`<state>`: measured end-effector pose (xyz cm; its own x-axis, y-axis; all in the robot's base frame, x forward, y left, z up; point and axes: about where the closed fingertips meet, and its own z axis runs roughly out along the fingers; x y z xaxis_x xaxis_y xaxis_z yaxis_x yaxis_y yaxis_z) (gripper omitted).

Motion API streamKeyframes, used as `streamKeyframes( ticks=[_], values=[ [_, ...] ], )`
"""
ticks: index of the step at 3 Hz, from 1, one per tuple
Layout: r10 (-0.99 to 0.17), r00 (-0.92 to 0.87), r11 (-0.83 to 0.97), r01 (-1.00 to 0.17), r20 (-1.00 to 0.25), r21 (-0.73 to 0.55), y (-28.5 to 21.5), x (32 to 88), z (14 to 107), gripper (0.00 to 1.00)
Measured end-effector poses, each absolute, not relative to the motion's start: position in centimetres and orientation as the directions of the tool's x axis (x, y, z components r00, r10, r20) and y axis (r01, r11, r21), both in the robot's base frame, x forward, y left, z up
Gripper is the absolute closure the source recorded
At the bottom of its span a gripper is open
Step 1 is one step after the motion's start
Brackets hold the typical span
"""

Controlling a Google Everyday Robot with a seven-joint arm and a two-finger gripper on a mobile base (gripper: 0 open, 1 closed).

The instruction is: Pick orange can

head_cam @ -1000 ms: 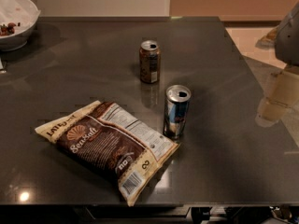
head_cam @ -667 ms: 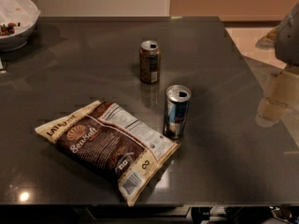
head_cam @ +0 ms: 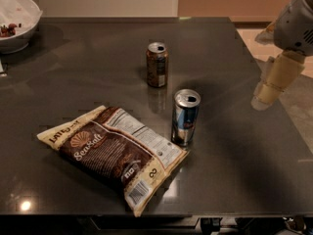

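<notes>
Orange can (head_cam: 157,65) | upright on table (head_cam: 234,151), ungrasped, side open to approach | gripper (head_cam: 264,98) over right edge, well apart | grip state: cannot tell

Change recorded, one item: the gripper (head_cam: 264,94) has shifted left and upward in the camera view. It now hangs over the right edge of the table (head_cam: 234,151), nearer the orange can (head_cam: 157,65) but well apart from it. More of the arm's grey housing (head_cam: 293,23) now shows at upper right

Kitchenette: chip bag (head_cam: 112,153) on counter (head_cam: 98,67), gripper (head_cam: 264,94) at right.
</notes>
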<state>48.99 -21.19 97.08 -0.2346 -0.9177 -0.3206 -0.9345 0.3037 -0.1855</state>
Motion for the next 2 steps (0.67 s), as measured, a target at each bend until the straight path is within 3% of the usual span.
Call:
streamKeyframes(
  ticks=[2],
  values=[
    [-0.851, -0.182, 0.297, -0.940, -0.493, -0.167, -16.1, 56.3, 96.6, 0.00]
  ],
)
